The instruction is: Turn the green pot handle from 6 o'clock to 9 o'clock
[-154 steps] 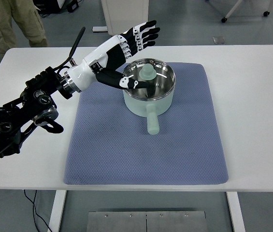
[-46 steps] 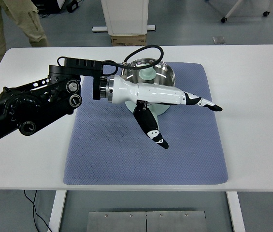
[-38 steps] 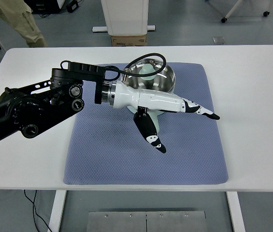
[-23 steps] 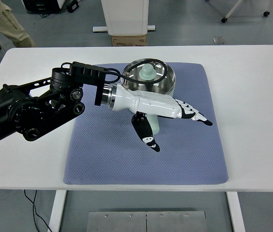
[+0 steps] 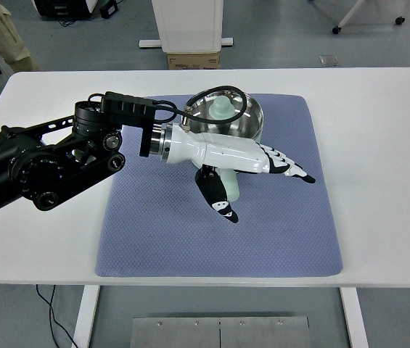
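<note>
The pale green pot [image 5: 244, 119] with a steel inside and a green knob stands on the blue mat [image 5: 161, 232]. Its handle [image 5: 230, 188] points toward me and is partly hidden under my left hand [image 5: 252, 181]. That hand reaches in from the left and lies across the pot's near side. The fingers [image 5: 284, 163] stretch out flat to the right past the handle. The thumb [image 5: 215, 201] hangs down on the handle's left side. Nothing is grasped. My right arm does not show.
The mat lies on a white table [image 5: 386, 145]. My left arm's black links [image 5: 52, 163] cover the table's left part. A person's leg [image 5: 1, 36] shows at the top left beyond the table. A white cabinet base [image 5: 190, 29] stands behind the table.
My left hand has swung from beside the pot's far rim across to its near side, over the handle. In the last half second it drew slightly back to the left.
</note>
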